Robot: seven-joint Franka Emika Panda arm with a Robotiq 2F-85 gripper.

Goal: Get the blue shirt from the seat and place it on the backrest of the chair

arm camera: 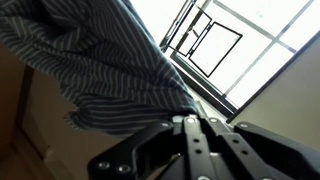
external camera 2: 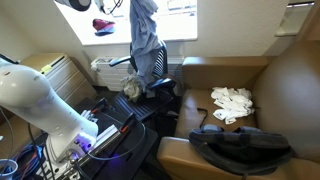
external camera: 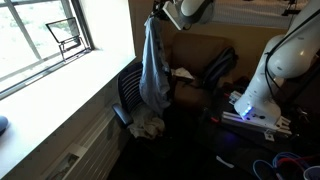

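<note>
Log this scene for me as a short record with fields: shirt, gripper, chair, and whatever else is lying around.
shirt: blue striped fabric shirt, hanging full length in the air
gripper: gripper, shut on the shirt's top end
chair: black office chair, beside the window wall, under the shirt
seat area: pale crumpled cloth lies there
couch: brown couch, holding white cloth and black bag
task state: shirt not yet draped on backrest

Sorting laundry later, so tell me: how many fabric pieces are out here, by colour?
Blue striped: 1, the shirt, hanging above the chair.
White or cream: 2, a cream cloth on the chair seat, a white cloth on the couch.
Black: 1, a bag or garment on the couch.
Total: 4
</note>
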